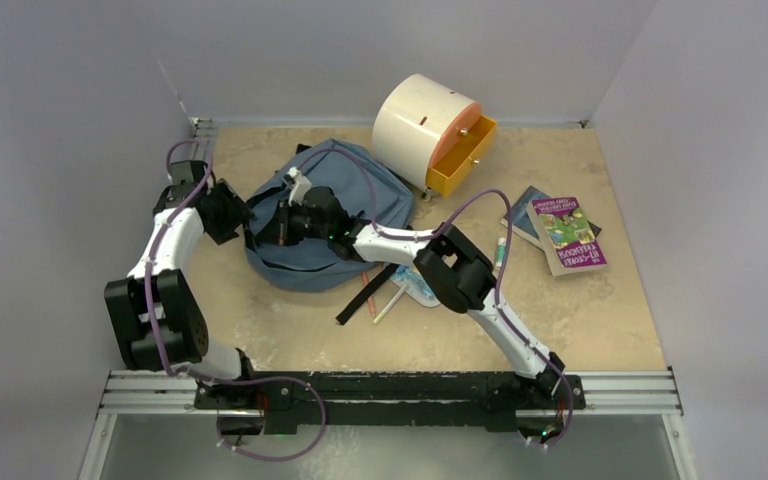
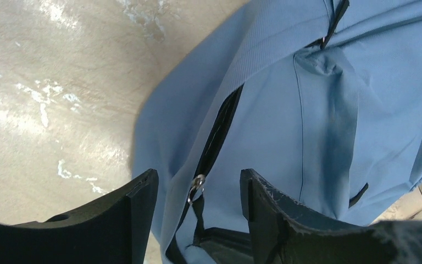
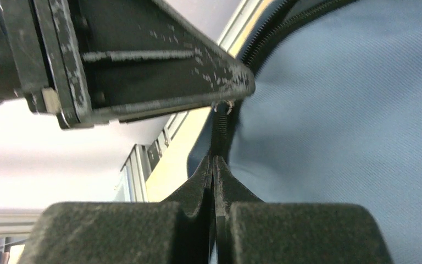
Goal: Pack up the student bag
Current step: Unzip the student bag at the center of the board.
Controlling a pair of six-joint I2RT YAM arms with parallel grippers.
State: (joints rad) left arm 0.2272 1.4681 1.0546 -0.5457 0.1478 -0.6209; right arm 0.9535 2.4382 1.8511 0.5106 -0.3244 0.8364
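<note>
Top: student bag (image 1: 385,195) lies left of centre on the table (image 1: 580,320), left of the cream cabinet (image 1: 415,125). The left gripper (image 1: 245,222) is at its left edge, the right gripper (image 1: 272,228) just beside.
Left wrist: left jaws released, spread either side of the black zipper tab (image 2: 198,190).
Right wrist: right jaws clenched, pinching that tab.

This looks like a robot lab to me, a small test booth. Plain pale walls (image 1: 60,100) stand close around a tan table (image 1: 610,320) at 9, 12 and 3 o'clock. At 6 o'clock a metal rail (image 1: 630,388) runs along the table edge. My left arm (image 1: 165,255) and right arm (image 1: 505,325) are bolted there, with purple cables (image 1: 157,335) looping along them.
</note>
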